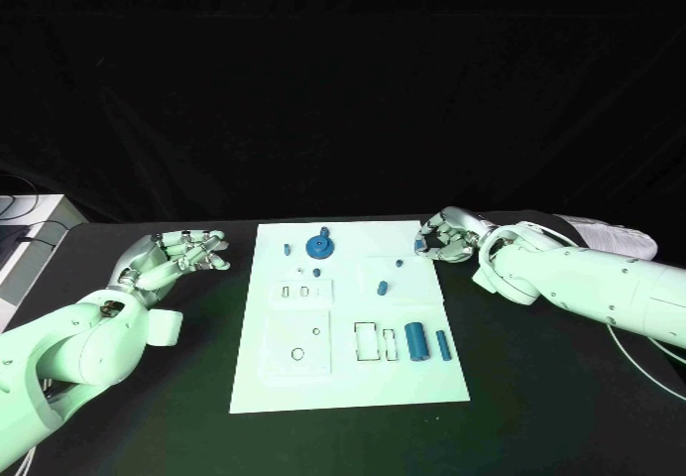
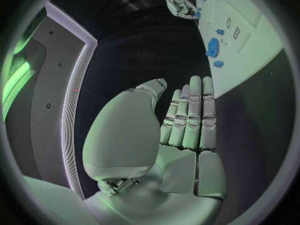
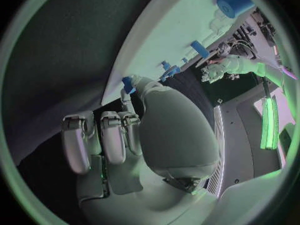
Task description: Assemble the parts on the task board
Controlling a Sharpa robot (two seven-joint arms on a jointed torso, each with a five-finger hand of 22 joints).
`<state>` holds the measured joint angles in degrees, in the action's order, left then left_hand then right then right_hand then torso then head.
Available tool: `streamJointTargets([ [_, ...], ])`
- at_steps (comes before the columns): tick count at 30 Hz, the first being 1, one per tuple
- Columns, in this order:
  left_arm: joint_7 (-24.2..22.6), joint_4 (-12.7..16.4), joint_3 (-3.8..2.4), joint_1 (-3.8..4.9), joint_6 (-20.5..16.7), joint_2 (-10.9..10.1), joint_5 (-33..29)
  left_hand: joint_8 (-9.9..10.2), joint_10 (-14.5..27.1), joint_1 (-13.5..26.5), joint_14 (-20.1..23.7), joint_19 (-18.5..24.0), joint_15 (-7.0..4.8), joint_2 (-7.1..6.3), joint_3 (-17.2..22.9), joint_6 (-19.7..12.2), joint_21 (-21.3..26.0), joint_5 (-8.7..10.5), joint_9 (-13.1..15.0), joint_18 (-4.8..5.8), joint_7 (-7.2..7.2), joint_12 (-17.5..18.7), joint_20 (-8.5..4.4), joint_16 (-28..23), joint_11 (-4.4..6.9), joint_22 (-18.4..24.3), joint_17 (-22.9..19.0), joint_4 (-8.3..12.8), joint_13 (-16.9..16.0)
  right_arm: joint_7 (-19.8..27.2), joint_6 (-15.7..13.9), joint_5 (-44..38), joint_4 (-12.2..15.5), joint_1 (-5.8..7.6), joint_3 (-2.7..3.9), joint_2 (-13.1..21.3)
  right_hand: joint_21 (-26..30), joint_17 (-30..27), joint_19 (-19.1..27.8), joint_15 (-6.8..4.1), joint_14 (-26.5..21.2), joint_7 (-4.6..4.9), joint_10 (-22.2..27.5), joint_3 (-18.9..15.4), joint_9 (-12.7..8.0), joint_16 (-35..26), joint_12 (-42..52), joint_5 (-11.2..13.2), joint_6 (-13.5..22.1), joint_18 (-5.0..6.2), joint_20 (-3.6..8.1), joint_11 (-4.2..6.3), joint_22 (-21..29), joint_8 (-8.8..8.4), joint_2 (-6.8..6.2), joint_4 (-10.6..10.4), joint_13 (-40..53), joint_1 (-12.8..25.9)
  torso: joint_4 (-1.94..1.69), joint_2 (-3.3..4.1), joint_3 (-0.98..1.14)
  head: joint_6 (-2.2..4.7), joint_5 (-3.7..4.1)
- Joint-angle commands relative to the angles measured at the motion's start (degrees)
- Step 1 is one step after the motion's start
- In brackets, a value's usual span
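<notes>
Right hand [image 1: 446,239] at board's [image 1: 350,387] 1 o'clock corner pinches a small blue peg [image 1: 424,244]; it's best carried upright and lowered slowly over its hole. Left hand [image 1: 181,254] is open, empty, at 9 o'clock beside the board.

Matte black table [image 1: 543,416] spanning the lower field; white box-shaped unit with dark cables [image 1: 26,243] at nine o'clock, at the table's edge; black curtain backdrop [image 1: 343,99] toward twelve o'clock.

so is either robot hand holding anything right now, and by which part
The right robot hand pinches a small blue part at the task board far right corner; which end it grips cannot be told. The left robot hand holds nothing.
</notes>
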<state>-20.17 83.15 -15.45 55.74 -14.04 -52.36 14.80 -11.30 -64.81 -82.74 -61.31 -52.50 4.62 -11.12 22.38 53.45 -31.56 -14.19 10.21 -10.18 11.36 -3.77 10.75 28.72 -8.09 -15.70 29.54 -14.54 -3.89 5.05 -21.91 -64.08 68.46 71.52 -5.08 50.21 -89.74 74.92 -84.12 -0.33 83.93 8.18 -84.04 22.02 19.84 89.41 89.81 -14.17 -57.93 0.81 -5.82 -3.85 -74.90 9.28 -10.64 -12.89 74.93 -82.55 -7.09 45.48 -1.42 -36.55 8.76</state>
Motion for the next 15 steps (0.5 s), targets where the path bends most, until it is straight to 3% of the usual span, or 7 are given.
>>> streamJointTargets([
  [1,-0.43,0.05,-0.04,0.02,0.83,0.11,0.13,0.18,-0.09,0.20,0.54,0.36,0.02,-0.37,0.43,0.02,-0.28,0.37,0.07,0.00,0.18,0.14,-0.10,0.17,-0.01,-0.09,0.08,-0.03,0.03,-0.55,-3.92,-0.53,0.75,-0.12,-0.05,0.00,-0.26,13.48,-5.88,-0.48,5.69,-0.24,-5.96,0.39,0.27,0.18,0.19,0.20,-0.59,-0.81,0.51,0.48,-15.10,0.46,0.07,0.04,15.07,0.54,-0.02,-0.03,-0.02,0.04,0.00],
  [8,-0.45,-0.08,-0.04,0.01,0.87,0.10,0.13,0.18,-0.09,0.20,0.54,0.36,0.02,-0.37,0.43,0.02,-0.28,0.37,0.07,0.00,0.18,0.14,-0.10,0.17,-0.01,-0.09,0.08,-0.03,0.03,-1.76,-9.13,-0.58,3.65,-0.08,0.16,0.54,-0.26,13.74,-5.88,-0.91,5.76,-0.86,-5.96,0.92,0.69,0.24,0.19,-0.04,-1.80,-0.81,0.90,1.03,-15.10,1.43,0.28,0.18,15.07,1.00,0.03,-0.11,-0.06,0.05,-0.14],
  [13,-0.41,-0.15,-0.04,0.01,0.82,0.11,0.14,0.18,-0.09,0.20,0.54,0.36,0.02,-0.37,0.43,0.02,-0.28,0.37,0.07,0.00,0.18,0.14,-0.10,0.17,-0.01,-0.09,0.08,-0.03,0.03,-4.36,-13.08,-2.44,7.65,0.43,0.48,0.99,-0.26,13.82,-5.88,-1.02,5.78,-1.02,-5.96,0.96,0.81,0.26,0.19,-0.03,-2.03,-0.81,1.01,1.18,-15.10,1.68,0.22,0.19,15.07,1.23,0.08,-0.18,-0.15,-0.01,-0.26],
  [15,-0.38,-0.16,-0.04,0.01,0.78,0.14,0.15,0.18,-0.09,0.20,0.54,0.36,0.02,-0.37,0.43,0.02,-0.28,0.37,0.07,0.00,0.18,0.14,-0.10,0.17,-0.01,-0.09,0.08,-0.03,0.03,-5.75,-14.40,-3.62,9.55,0.65,0.54,0.93,-0.26,13.82,-5.88,-1.05,5.78,-1.07,-5.96,0.98,0.84,0.26,0.19,0.00,-2.09,-0.81,1.03,1.22,-15.10,1.75,0.22,0.19,15.07,1.27,0.11,-0.18,-0.15,-0.01,-0.85],
])
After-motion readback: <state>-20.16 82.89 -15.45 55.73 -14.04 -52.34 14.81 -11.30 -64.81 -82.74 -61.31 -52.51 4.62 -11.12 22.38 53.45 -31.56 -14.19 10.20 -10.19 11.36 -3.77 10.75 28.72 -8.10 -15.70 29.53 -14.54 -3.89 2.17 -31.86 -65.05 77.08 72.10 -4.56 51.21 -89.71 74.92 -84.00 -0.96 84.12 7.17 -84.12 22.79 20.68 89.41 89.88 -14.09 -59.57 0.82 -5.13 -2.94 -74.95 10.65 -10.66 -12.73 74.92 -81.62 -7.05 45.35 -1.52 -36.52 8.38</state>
